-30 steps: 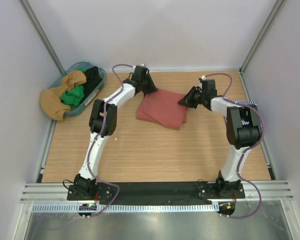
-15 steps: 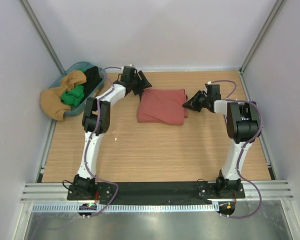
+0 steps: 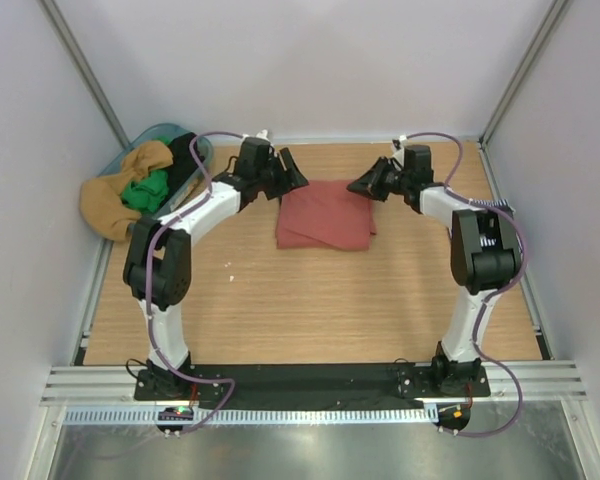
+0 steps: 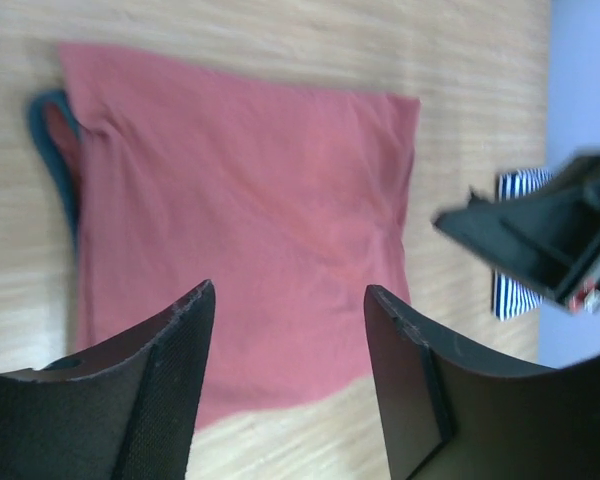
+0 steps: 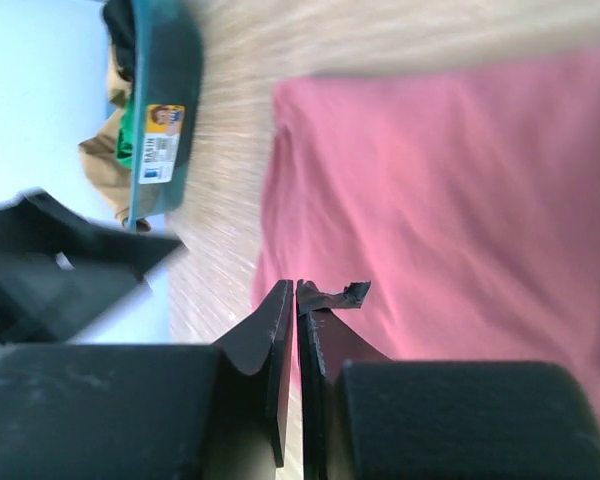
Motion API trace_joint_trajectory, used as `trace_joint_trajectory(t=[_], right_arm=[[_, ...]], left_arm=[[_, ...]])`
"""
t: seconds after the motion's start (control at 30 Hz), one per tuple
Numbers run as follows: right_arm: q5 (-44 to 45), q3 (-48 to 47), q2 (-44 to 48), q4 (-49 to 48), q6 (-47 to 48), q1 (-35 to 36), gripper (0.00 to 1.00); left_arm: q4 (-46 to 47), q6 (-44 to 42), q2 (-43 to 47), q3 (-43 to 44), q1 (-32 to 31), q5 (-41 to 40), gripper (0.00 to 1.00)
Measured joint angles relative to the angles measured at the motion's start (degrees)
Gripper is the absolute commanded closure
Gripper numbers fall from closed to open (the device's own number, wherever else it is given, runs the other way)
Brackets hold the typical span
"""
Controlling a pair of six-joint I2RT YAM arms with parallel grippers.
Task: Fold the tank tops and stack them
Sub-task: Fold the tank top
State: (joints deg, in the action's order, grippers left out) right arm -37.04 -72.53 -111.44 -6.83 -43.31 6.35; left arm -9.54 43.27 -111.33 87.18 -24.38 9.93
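Tank top (image 3: 323, 215) folded, left gripper (image 4: 288, 295) spread wide

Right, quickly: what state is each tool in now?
Left tool: open, empty.
Right tool: shut, holding nothing.

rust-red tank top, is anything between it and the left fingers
Nothing visible. In the left wrist view the open left fingers frame the folded rust-red cloth tank top directly, with no other object in the gap between them.
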Motion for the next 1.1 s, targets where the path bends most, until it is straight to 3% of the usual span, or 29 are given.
trace_joint_trajectory(t=[0.3,0.6,0.87,1.1], right_arm=[[-5.2,-13.6,-16.6,-6.4,-4.8,4.3,0.90],[-7.5,-23.7,-30.6,-7.5,-9.8,5.4,0.93],[-8.1,-26.9,-32.9,-9.0,-12.7,5.1,0.92],[-7.6,-21.4,-27.5,-8.2,-11.8,4.9,0.87]], left_arm=[[4.3,0.8,-1.1,-6.1,-5.2,4.1,0.48],[12.6,2.4,-7.1,-12.6,-5.1,5.2,0.51],[24.4,4.1,-6.2,-19.6,-4.9,6.0,0.47],[17.9,2.2,-2.2,-19.8,-4.9,3.5,0.41]])
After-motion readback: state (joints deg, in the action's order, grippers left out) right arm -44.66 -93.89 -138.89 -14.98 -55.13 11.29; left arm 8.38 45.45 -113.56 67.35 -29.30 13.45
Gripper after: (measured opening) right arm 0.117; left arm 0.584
